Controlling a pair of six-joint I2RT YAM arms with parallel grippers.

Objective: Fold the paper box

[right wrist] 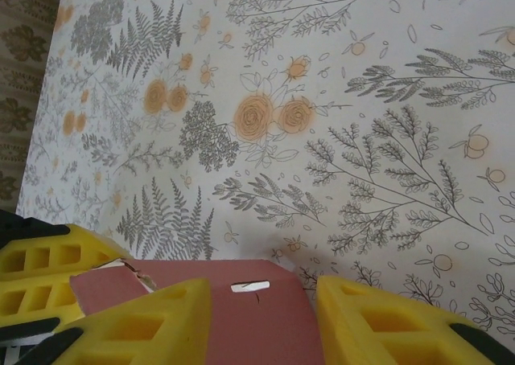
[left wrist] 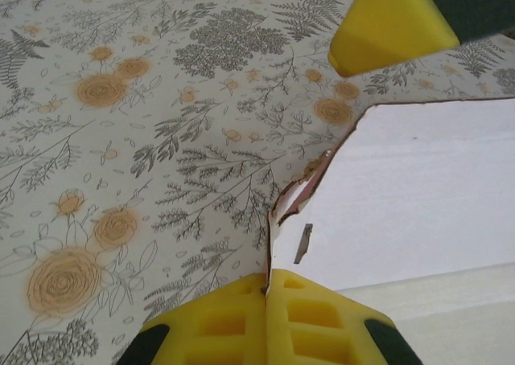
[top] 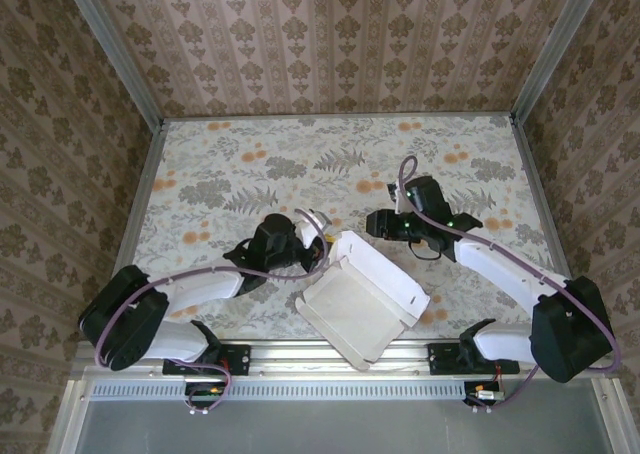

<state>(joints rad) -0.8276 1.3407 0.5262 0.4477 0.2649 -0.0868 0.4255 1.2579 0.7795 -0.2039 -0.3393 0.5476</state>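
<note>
The paper box [top: 362, 296] lies half-formed near the table's front edge, its whitish inner face up and its far wall raised. My left gripper [top: 318, 238] is shut on the box's left corner; in the left wrist view its yellow fingers [left wrist: 241, 321] pinch the thin cardboard edge, with the white panel [left wrist: 418, 196] to the right. My right gripper [top: 378, 224] hovers at the box's far wall. In the right wrist view it [right wrist: 261, 289] is open, and the wall's pink outer face [right wrist: 265, 325], with a small slot in it, shows between the fingers [right wrist: 386, 325].
The floral table cover [top: 300, 164] stretches away behind the box. Patterned walls stand on three sides, and a metal rail [top: 330, 356] with both arm bases runs along the near edge. The left gripper's yellow fingers [right wrist: 40, 276] sit just left of the right gripper.
</note>
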